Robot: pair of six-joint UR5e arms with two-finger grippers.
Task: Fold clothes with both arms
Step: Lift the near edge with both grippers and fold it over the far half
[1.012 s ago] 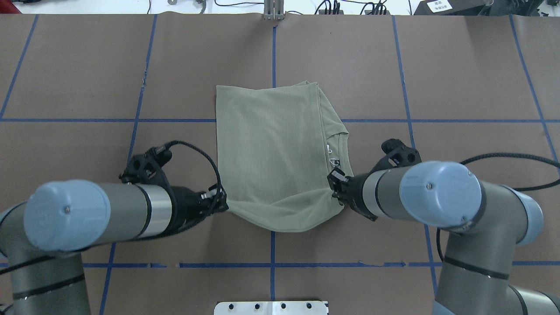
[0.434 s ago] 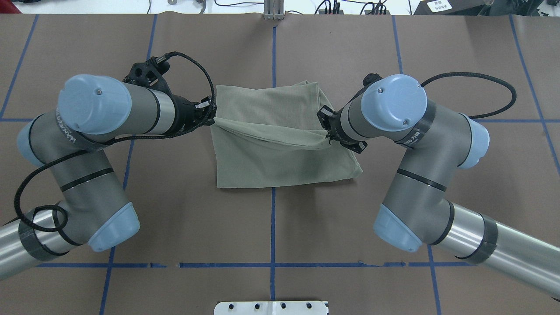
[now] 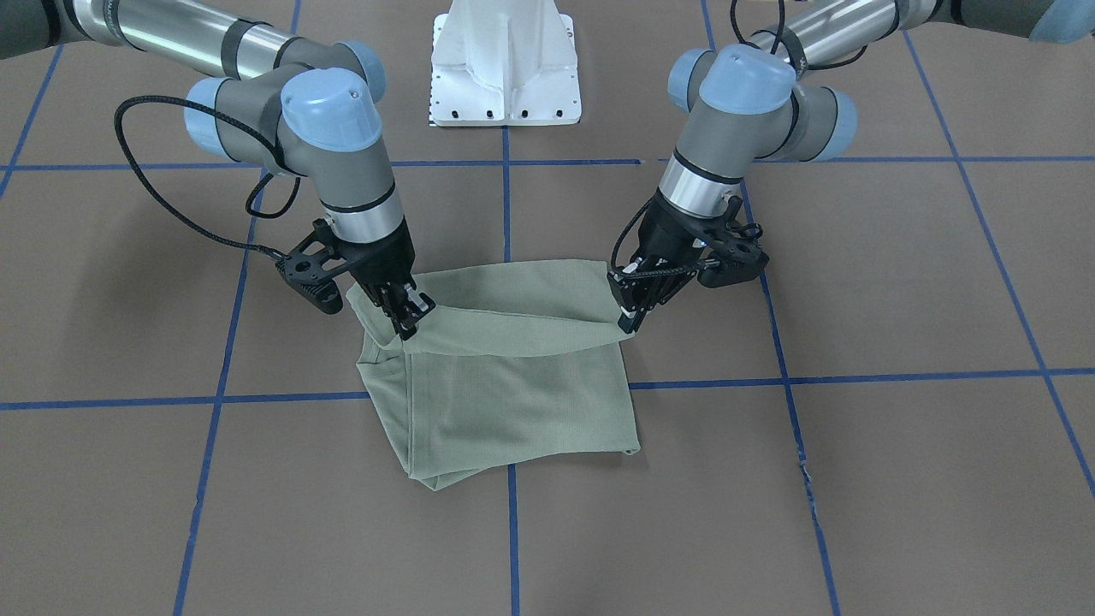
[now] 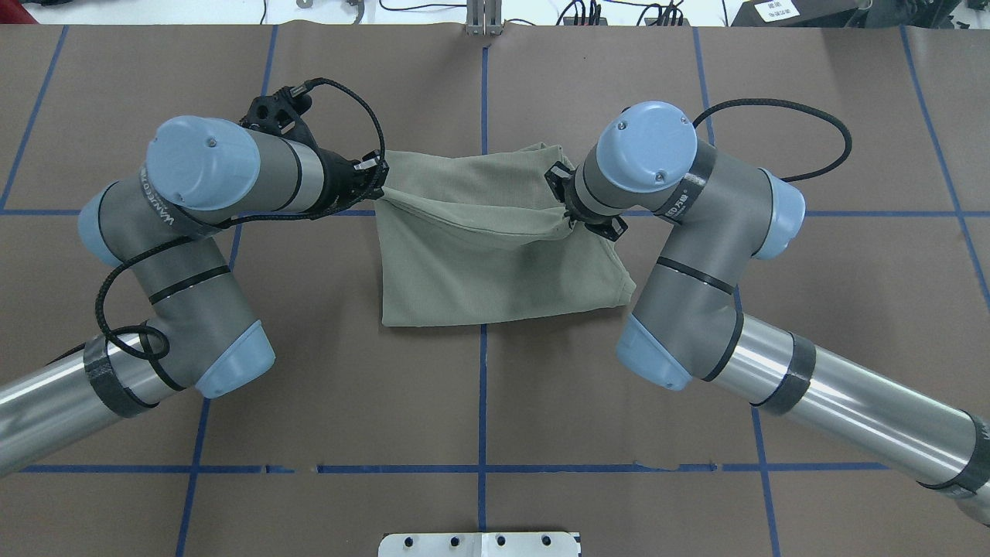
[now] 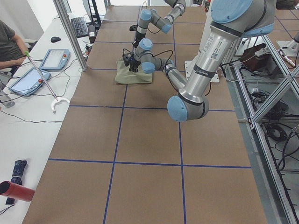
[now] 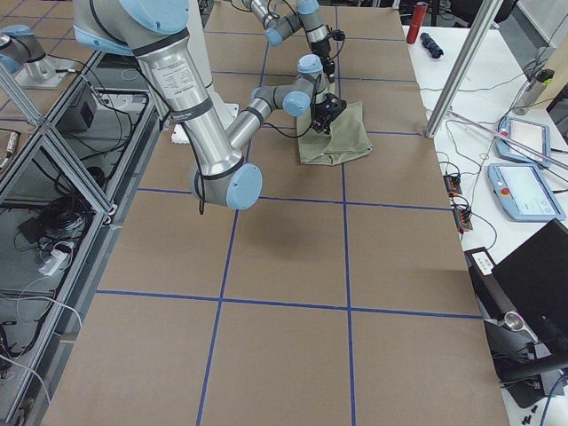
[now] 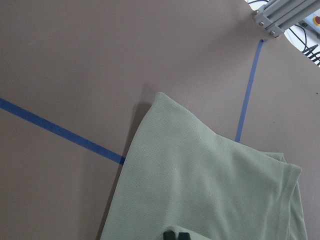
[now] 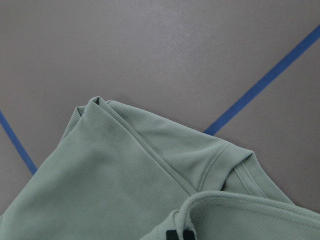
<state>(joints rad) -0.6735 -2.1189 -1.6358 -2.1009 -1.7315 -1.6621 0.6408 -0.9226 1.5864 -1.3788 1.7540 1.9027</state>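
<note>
The sage-green shirt (image 4: 495,271) lies partly folded at the table's middle; it also shows in the front-facing view (image 3: 513,402). Its near edge is lifted and hangs as a sagging band between my two grippers, over the lower layer. My left gripper (image 4: 377,184) is shut on the lifted edge's left corner (image 3: 629,316). My right gripper (image 4: 567,210) is shut on the right corner (image 3: 406,323). The left wrist view shows flat shirt fabric (image 7: 215,190) below the fingertips. The right wrist view shows the collar and a seam (image 8: 150,155). The hang tag is hidden.
The brown table cover carries blue tape grid lines (image 4: 483,387). The white pedestal base (image 4: 479,544) sits at the near edge. A metal post (image 4: 483,19) stands at the far edge. An operator (image 5: 7,37) sits by tablets on a side table.
Both arms have carried the shirt's near edge away from the robot, toward the far edge. The shirt now covers about half its former depth, and the near side is being folded over the top.
</note>
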